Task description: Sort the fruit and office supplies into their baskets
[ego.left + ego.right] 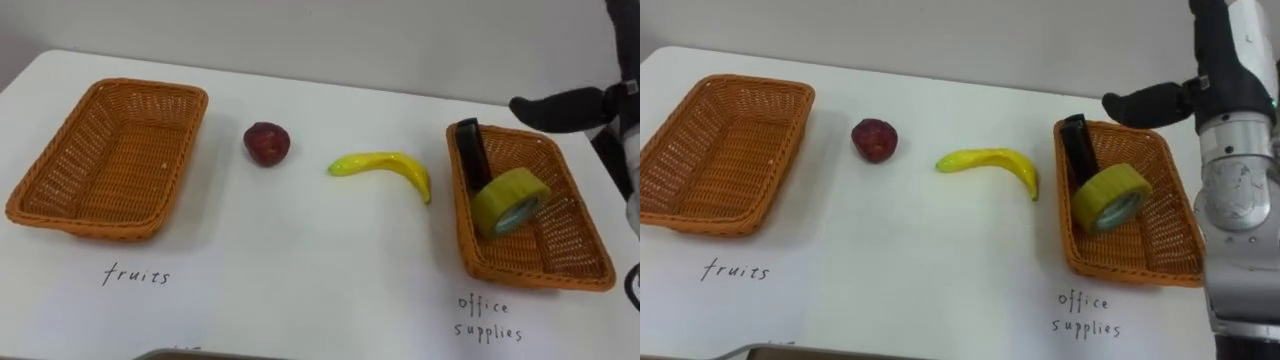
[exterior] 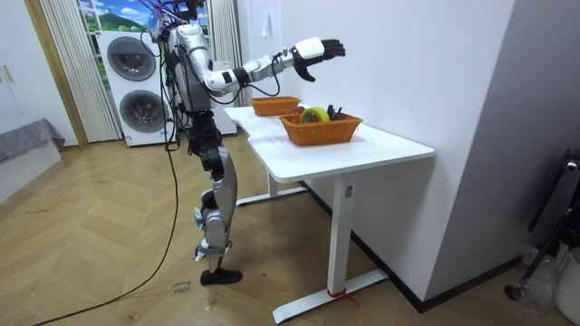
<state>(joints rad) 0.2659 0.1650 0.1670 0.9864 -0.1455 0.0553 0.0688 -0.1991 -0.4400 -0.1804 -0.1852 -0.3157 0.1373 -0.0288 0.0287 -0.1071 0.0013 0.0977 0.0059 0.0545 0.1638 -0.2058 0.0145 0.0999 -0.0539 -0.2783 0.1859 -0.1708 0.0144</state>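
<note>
Stands at the table [image 1: 300, 260] edge in the room view, holds right hand [image 1: 560, 108] raised above the far rim of the right basket [image 1: 560, 262], fingers stretched out loose, grasping nothing. Shows yellow tape [image 1: 510, 200] and a black item [image 1: 472, 152] inside the right basket, tape just beside the item's near end. Has banana [image 1: 385, 166] lying on the table just left of the right basket, apple [image 1: 267, 143] further left of it, left basket [image 1: 50, 190] well apart from it at the table's other end.
</note>
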